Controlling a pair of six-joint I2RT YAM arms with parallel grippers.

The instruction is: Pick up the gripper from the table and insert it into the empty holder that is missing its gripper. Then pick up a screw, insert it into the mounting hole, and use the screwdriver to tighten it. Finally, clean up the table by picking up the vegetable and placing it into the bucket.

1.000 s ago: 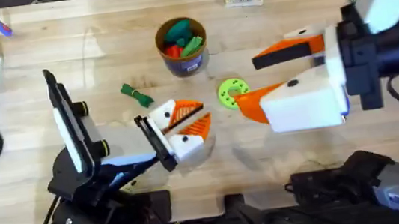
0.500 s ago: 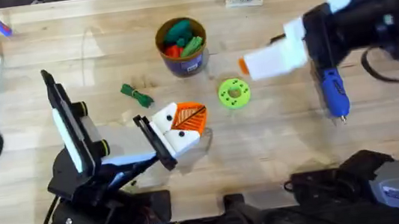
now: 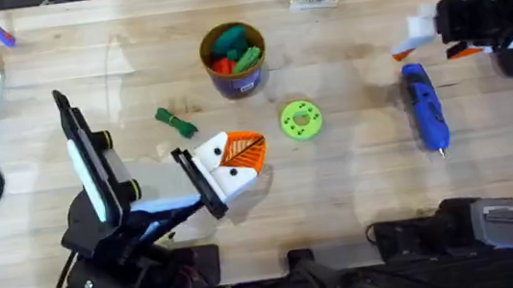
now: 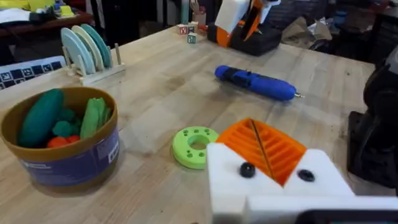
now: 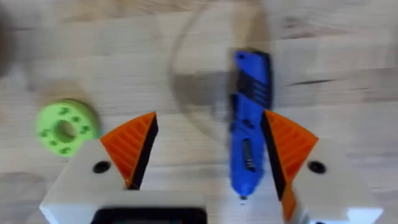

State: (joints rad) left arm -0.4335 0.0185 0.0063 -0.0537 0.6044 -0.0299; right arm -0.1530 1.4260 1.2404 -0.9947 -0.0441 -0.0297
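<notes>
I read the table (image 3: 360, 200) as one light plank surface running the width of the overhead view. The left arm sits at 8 o'clock, its gripper (image 3: 244, 161) low near the centre with the orange pads pressed together, nothing between them. The right gripper (image 5: 208, 155) is drawn back to 2 o'clock in the overhead view; in its wrist view the fingers are spread wide and hold nothing, one orange pad lying across the screwdriver's edge. The bucket (image 3: 236, 80) stands at 12 o'clock with green and orange toys piled inside. The screwdriver (image 3: 426, 117) lies flat at 3 o'clock, tip toward the near edge, just below the right gripper. A lime-green disc (image 3: 301, 119) lies flat just right of centre, between the left gripper and the screwdriver. The vegetable (image 3: 177, 122) lies at 10 o'clock from centre, near the bucket, close beside the left gripper and well apart from the right one.
</notes>
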